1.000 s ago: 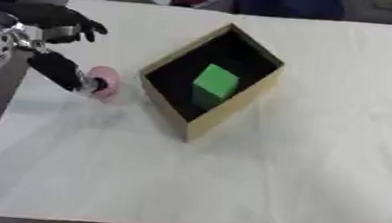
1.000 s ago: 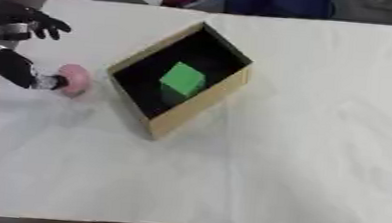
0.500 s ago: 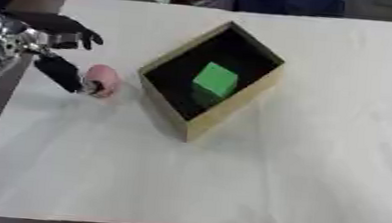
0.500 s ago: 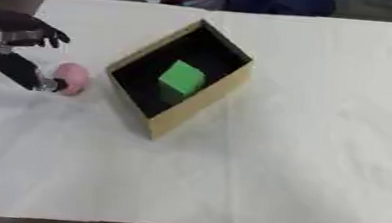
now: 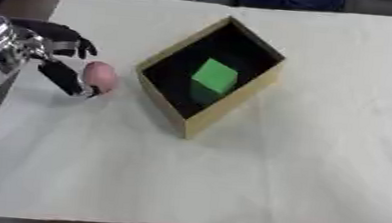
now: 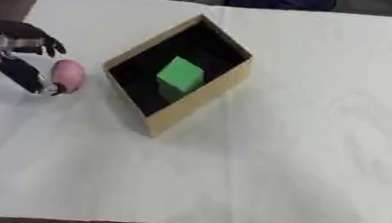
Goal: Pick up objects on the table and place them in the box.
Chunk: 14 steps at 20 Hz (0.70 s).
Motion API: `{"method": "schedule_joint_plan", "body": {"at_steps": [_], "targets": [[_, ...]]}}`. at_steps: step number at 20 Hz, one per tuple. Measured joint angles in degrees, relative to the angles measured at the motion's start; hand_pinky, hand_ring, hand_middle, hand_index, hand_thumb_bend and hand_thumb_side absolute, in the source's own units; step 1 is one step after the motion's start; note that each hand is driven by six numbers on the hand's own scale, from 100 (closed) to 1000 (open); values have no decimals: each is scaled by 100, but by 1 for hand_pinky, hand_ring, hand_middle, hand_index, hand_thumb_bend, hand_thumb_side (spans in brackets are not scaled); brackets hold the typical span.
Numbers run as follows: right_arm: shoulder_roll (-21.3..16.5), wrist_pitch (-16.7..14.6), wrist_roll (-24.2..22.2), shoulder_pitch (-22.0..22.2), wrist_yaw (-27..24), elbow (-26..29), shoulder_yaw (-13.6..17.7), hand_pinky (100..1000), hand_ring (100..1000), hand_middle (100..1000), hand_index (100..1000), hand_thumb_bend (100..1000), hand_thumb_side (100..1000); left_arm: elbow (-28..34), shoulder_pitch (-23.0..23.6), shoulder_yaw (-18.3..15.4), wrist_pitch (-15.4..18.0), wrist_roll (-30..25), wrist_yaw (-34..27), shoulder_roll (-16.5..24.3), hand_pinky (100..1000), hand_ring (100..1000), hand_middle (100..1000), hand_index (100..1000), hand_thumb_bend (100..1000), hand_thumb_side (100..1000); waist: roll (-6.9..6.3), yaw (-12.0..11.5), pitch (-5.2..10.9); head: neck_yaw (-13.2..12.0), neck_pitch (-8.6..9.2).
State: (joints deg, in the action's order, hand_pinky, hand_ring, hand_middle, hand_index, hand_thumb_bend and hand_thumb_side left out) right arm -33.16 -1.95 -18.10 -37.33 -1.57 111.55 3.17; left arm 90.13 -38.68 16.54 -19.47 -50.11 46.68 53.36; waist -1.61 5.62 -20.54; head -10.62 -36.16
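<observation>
Left hand (image 5: 53,54): fingers spread around a small pink egg-shaped object (image 5: 99,74) resting on the white-covered table (image 5: 320,143). Open tan cardboard box (image 5: 235,104) just beside; green cube (image 5: 213,77) inside.

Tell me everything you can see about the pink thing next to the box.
The pink object is small, rounded and egg-like, smooth and plain with no markings. It lies on the white table covering, to the left of the open cardboard box and apart from it. The robot's left hand is at its left side: the thumb reaches down beside it and the curled fingers arch above. Whether they actually touch it cannot be told.
</observation>
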Motion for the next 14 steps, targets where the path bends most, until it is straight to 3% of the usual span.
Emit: {"method": "schedule_joint_plan", "body": {"at_steps": [14], "targets": [[11,-3,-60,5,25,0,36,966,984,636,870,100,775,-432,-171,28,17,-17,450,-228,798,807,760,884,349,516,2,37,-46,-39,53]]}}
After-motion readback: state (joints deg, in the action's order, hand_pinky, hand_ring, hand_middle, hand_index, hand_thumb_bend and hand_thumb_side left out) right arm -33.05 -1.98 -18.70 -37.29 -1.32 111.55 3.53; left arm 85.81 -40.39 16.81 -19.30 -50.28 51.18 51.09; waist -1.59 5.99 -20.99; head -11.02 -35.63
